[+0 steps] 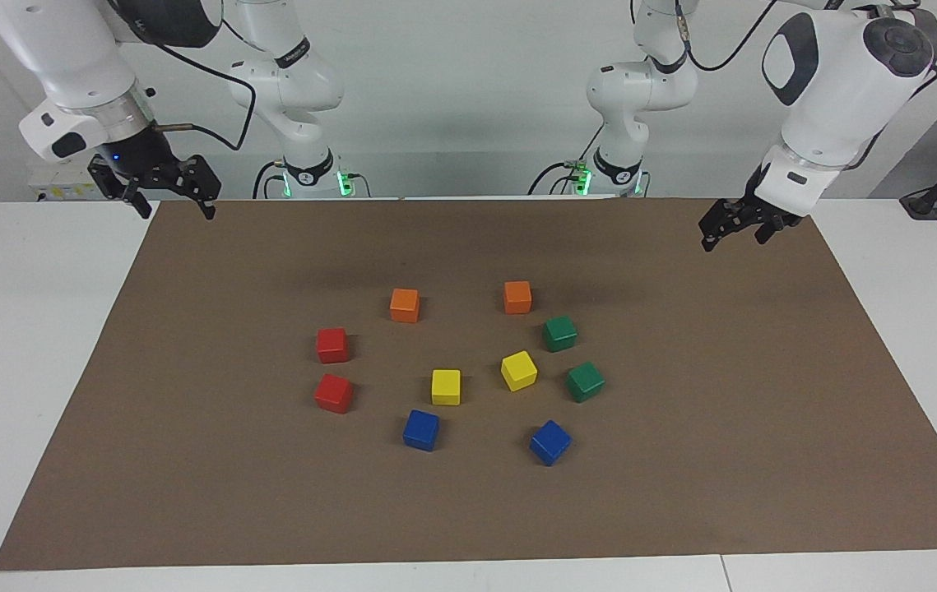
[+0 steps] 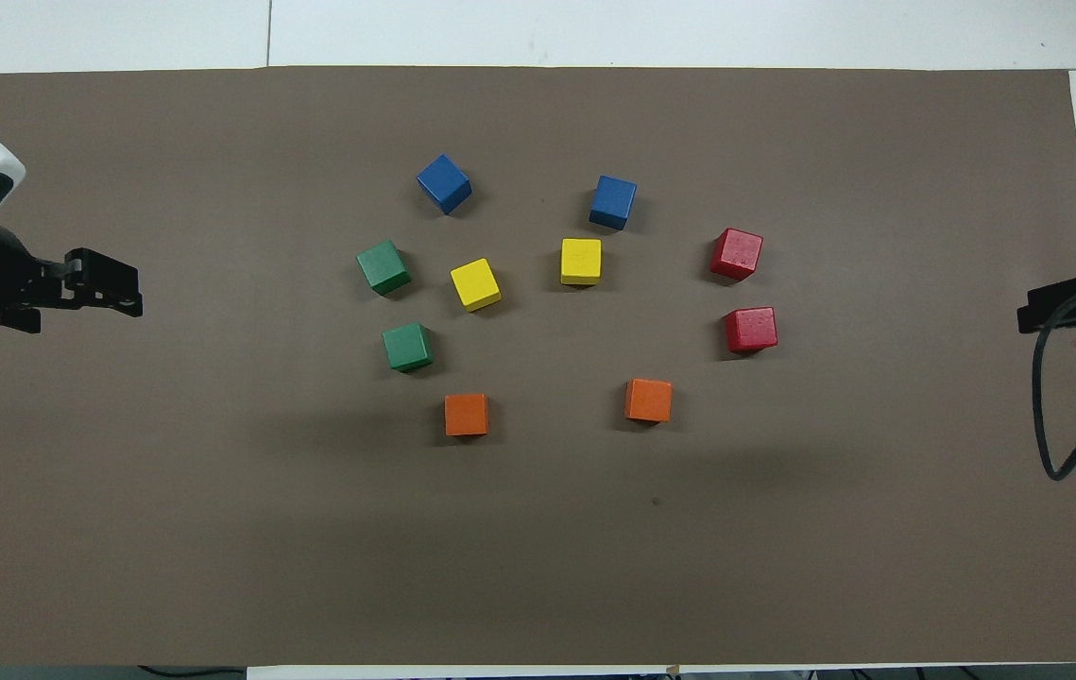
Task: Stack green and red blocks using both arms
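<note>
While both arms wait, the right hand (image 1: 170, 191) at the facing view's upper left is spread and empty, red blocks (image 1: 333, 345) left of centre. Green blocks (image 1: 559, 333) sit right of centre beside yellow cubes (image 1: 518, 370), which a descending finger could nudge. The left hand (image 1: 738, 224), upper right: wide open and empty.

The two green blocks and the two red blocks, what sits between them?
Two yellow blocks sit side by side between the green blocks and the red blocks. The overhead view shows it best.
</note>
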### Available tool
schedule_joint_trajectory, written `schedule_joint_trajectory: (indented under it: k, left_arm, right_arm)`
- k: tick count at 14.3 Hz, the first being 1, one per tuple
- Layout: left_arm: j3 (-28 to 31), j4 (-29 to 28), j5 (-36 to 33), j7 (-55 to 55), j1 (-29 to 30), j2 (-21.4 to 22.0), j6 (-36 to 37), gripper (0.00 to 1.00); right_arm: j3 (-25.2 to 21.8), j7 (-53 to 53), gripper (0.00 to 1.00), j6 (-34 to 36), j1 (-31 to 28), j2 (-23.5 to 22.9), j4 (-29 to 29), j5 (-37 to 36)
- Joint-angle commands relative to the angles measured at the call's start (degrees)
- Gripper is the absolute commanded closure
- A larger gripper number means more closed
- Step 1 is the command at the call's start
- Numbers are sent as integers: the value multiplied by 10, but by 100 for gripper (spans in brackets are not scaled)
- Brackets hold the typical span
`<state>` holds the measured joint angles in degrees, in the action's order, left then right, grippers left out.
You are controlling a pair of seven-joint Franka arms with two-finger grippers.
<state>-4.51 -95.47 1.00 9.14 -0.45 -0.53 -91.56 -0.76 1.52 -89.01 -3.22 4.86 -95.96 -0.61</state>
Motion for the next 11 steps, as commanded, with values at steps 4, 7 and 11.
schedule_joint_trajectory:
  k: [4,7,11]
  left_arm:
    - [-2,-16,5,4,-2,13,-20,0]
    - [-7,-17,20,64,-23,3,-39,0]
    - [-7,-16,24,111,-56,-31,-77,0]
  right_arm:
    - [1,-7,0,-2,-5,14,-15,11]
    - [1,-8,0,1,3,17,-25,11]
    - [20,-83,0,-40,36,20,-70,13]
